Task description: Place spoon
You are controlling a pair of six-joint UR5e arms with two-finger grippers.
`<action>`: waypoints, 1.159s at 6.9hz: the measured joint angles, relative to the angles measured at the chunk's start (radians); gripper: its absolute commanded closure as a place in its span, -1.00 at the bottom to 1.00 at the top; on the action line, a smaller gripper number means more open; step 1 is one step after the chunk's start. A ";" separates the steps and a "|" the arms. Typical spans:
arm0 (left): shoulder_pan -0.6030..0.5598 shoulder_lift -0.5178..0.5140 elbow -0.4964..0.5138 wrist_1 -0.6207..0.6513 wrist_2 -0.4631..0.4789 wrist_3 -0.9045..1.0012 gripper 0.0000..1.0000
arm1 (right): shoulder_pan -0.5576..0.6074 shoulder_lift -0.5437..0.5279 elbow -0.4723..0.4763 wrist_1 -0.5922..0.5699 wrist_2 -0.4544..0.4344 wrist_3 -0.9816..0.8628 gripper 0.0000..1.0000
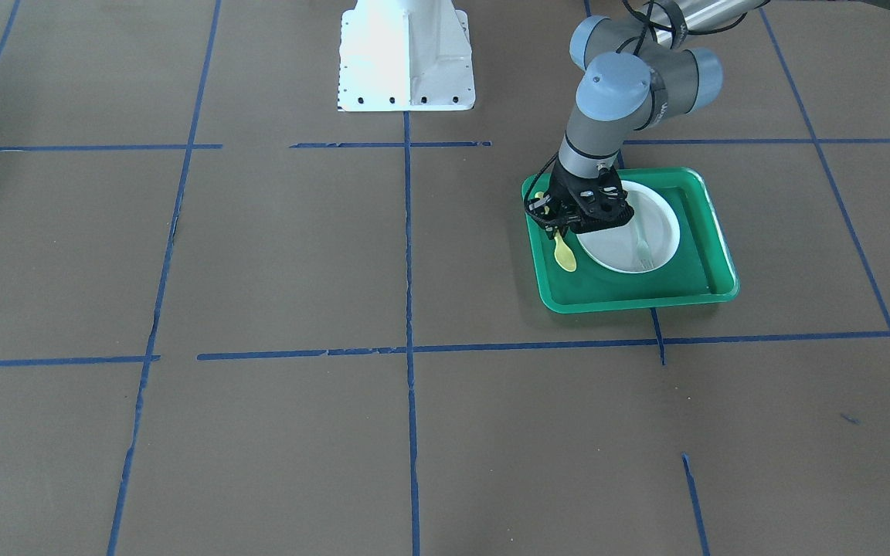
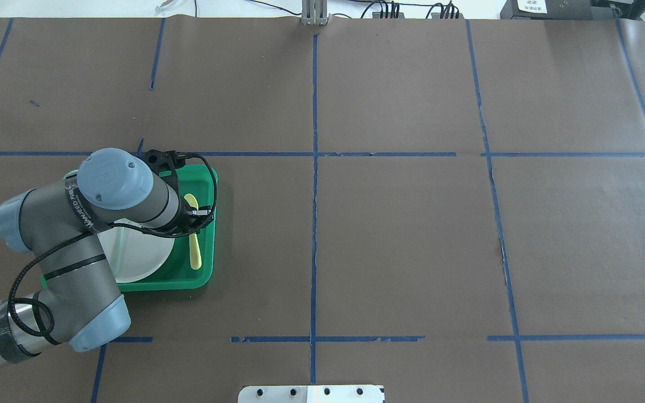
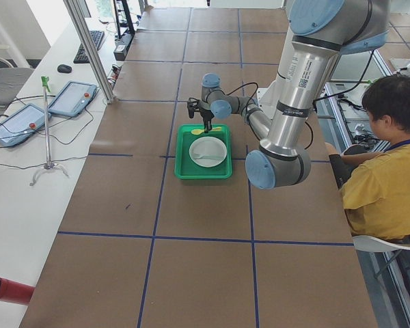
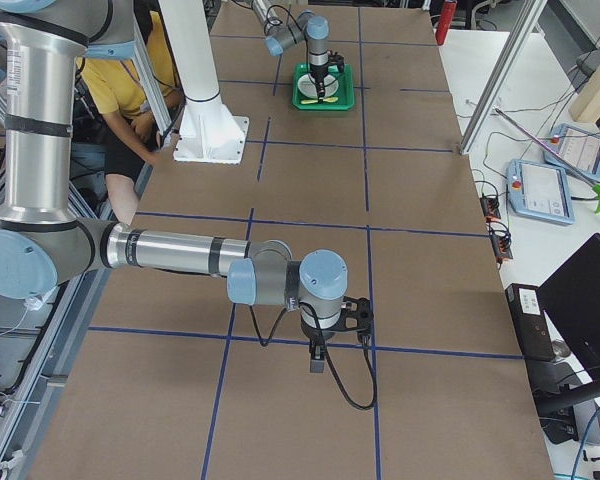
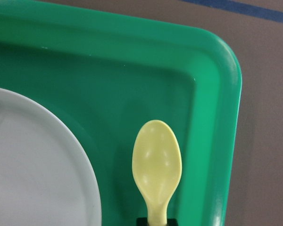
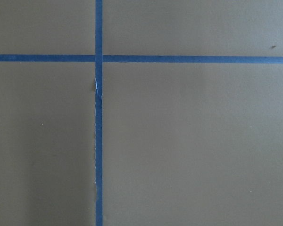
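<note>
The small yellow spoon [image 1: 565,255] lies low in the green tray [image 1: 630,300], in the strip between the white plate [image 1: 657,220] and the tray's side wall. My left gripper [image 1: 558,225] stands over its handle and looks shut on it. In the left wrist view the spoon's bowl [image 5: 157,162] points away and its handle runs into the dark fingertips at the bottom edge. From overhead the spoon [image 2: 194,252] lies along the tray's right side. My right gripper [image 4: 318,362] hangs over bare table far from the tray; I cannot tell whether it is open or shut.
A pale grey-green fork [image 1: 643,253] lies on the plate. The white robot base [image 1: 406,58] stands at the table's edge. An operator in yellow [image 3: 389,178] sits beside the table. Blue tape lines cross the brown table cover.
</note>
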 measured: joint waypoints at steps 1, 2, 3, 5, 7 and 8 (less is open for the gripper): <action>-0.003 0.002 -0.003 0.000 0.001 0.003 -0.99 | 0.000 0.000 0.000 0.000 0.000 0.000 -1.00; -0.006 0.003 -0.007 0.000 0.001 0.004 -1.00 | 0.000 0.000 0.000 0.000 0.000 0.000 -1.00; -0.012 0.003 -0.011 0.000 0.002 0.002 -1.00 | 0.000 0.000 0.000 0.000 0.000 0.000 -1.00; -0.065 0.007 -0.042 0.000 0.000 0.034 -1.00 | 0.000 0.000 0.000 0.000 0.000 0.000 -1.00; -0.186 0.069 -0.113 0.013 -0.017 0.239 -1.00 | 0.000 0.000 0.000 0.000 0.000 0.000 -1.00; -0.267 0.120 -0.142 0.020 -0.057 0.366 -1.00 | 0.000 0.000 0.000 0.000 0.000 0.000 -1.00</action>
